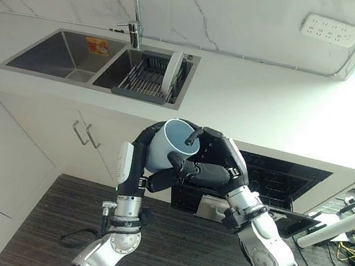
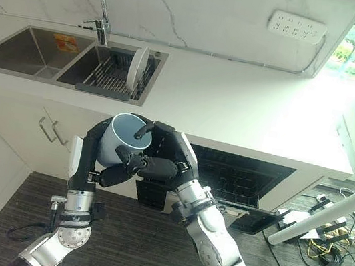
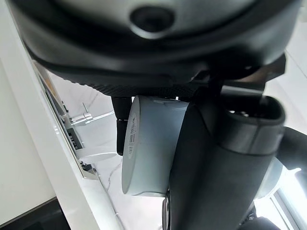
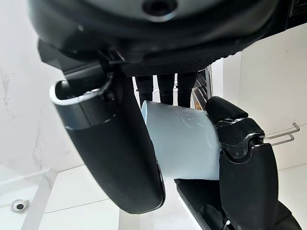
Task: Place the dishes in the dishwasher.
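Both hands meet on one pale blue ceramic cup [image 1: 165, 146], held in the air in front of the white counter [image 1: 269, 107], below the sink and above the dark wood-grain floor [image 1: 178, 255]. The left hand [image 1: 134, 160] wraps the cup's outer wall from the robot's left, fingers curled around it, thumb reaching under; the right hand [image 1: 209, 165] clasps it from the other side, with a finger hooked over the rim into the mouth. So each hand is grasping the cup, which looks like a handover from left to right. Behind them the steel double sink [image 1: 68, 55] holds a dark wire dish rack [image 1: 149, 78] in its right basin, with a white round plate [image 1: 171, 73] standing upright on edge in it, still to be moved. The open black dishwasher [image 1: 278, 179] sits under the counter to the robot's right, its lower rack [image 2: 237, 183] visible inside and its door [image 1: 272, 219] folded down. My judgement: the next move calls for the left hand to let go cleanly once the right has a sure hold, then for the right arm to swing the cup across and down into the rack, probably mouth downward. The risk is a slip at the moment of release, since the cup's glazed wall gives little grip.
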Robot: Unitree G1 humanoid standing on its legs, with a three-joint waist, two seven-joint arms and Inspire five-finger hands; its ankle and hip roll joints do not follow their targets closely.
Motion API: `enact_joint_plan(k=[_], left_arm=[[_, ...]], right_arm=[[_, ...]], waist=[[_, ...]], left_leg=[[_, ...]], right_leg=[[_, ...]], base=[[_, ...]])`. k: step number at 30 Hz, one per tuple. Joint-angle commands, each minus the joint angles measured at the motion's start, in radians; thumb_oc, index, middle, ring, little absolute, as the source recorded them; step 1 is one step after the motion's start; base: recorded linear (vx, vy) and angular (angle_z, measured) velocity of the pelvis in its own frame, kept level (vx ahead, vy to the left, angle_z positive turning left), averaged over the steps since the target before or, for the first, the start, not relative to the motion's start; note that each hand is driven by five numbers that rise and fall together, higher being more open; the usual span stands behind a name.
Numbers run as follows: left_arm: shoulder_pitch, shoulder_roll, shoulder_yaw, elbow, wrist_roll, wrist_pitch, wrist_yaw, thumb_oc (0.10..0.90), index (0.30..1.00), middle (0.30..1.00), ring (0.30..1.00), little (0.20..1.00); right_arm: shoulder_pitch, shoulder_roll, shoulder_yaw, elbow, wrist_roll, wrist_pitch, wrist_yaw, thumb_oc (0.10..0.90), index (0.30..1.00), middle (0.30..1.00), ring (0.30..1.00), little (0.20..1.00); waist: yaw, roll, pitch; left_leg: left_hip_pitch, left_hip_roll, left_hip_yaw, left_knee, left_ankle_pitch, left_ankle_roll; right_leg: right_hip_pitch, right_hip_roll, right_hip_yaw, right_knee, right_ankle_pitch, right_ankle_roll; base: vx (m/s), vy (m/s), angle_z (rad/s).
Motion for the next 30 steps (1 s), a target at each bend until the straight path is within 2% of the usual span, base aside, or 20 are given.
enact_joint_plan(k=[1, 3, 8, 12, 17, 20, 24, 30], left_arm=[[-0.131, 0.01, -0.05, -0.09, 0.042, -0.089, 0.001, 0.8, 0.9, 0.9, 0.9, 0.9], [-0.131, 0.009, -0.052, -0.091, 0.046, -0.085, 0.006, 0.8, 0.9, 0.9, 0.9, 0.9], [-0.126, 0.006, -0.041, -0.09, 0.052, -0.054, 0.024, 0.8, 0.9, 0.9, 0.9, 0.9], [-0.111, 0.013, -0.014, -0.097, 0.057, -0.024, 0.06, 0.8, 0.9, 0.9, 0.9, 0.9], [-0.097, 0.016, 0.018, -0.109, 0.062, -0.005, 0.085, 0.8, 0.9, 0.9, 0.9, 0.9], [-0.094, 0.016, 0.025, -0.112, 0.065, 0.004, 0.092, 0.8, 0.9, 0.9, 0.9, 0.9], [-0.078, 0.018, 0.058, -0.121, 0.069, 0.047, 0.12, 0.8, 0.9, 0.9, 0.9, 0.9], [-0.067, 0.029, 0.091, -0.113, 0.062, 0.072, 0.115, 0.8, 0.9, 0.9, 0.9, 0.9]], right_arm=[[-0.121, 0.069, -0.013, -0.049, 0.016, -0.148, -0.012, 0.4, 0.3, 0.3, 0.3, 0.3], [-0.116, 0.071, -0.021, -0.049, 0.006, -0.163, -0.028, 0.4, 0.3, 0.3, 0.3, 0.3], [-0.086, 0.061, -0.09, -0.056, -0.05, -0.255, -0.124, 0.4, 0.3, 0.3, 0.3, 0.3], [-0.025, 0.032, -0.184, -0.104, -0.043, -0.309, -0.151, 0.4, 0.3, 0.3, 0.3, 0.3], [0.02, 0.018, -0.246, -0.114, -0.046, -0.348, -0.168, 0.4, 0.3, 0.3, 0.3, 0.3], [0.026, 0.018, -0.256, -0.106, -0.054, -0.358, -0.175, 0.4, 0.3, 0.3, 0.3, 0.3], [0.046, 0.004, -0.298, -0.1, -0.139, -0.373, -0.206, 0.4, 0.3, 0.3, 0.3, 0.3], [0.057, -0.021, -0.326, -0.102, -0.188, -0.356, -0.223, 0.4, 0.3, 0.3, 0.3, 0.3]], waist=[[0.007, -0.024, -0.036], [0.004, -0.023, -0.035], [-0.009, -0.019, -0.033], [-0.028, -0.018, -0.028], [-0.039, -0.015, -0.027], [-0.042, -0.013, -0.027], [-0.05, -0.012, -0.031], [-0.056, -0.011, -0.035]], left_leg=[[0.01, 0.035, -0.048, 0.022, -0.06, -0.027], [0.01, 0.04, -0.044, 0.022, -0.059, -0.028], [0.013, 0.048, -0.035, 0.022, -0.056, -0.028], [0.015, 0.052, -0.025, 0.022, -0.055, -0.028], [0.018, 0.051, -0.023, 0.022, -0.059, -0.026], [0.019, 0.052, -0.023, 0.022, -0.058, -0.026], [0.02, 0.057, -0.021, 0.022, -0.056, -0.031], [0.018, 0.061, -0.018, 0.022, -0.055, -0.035]], right_leg=[[0.106, 0.0, 0.079, -0.103, -0.017, 0.104], [0.106, -0.001, 0.076, -0.103, -0.017, 0.103], [0.108, -0.002, 0.074, -0.103, -0.018, 0.103], [0.107, 0.0, 0.077, -0.103, -0.017, 0.103], [0.107, 0.007, 0.085, -0.103, -0.02, 0.101], [0.109, 0.009, 0.086, -0.103, -0.022, 0.1], [0.11, 0.015, 0.088, -0.103, -0.025, 0.097], [0.11, 0.019, 0.088, -0.103, -0.028, 0.095]], base=[[0.0, 0.0, 0.0], [0.0, 0.0, 0.0], [0.0, 0.0, 0.0], [0.0, 0.0, 0.0], [0.0, 0.0, 0.0], [0.0, 0.0, 0.0], [0.0, -0.002, -0.01], [0.0, 0.0, 0.0]])
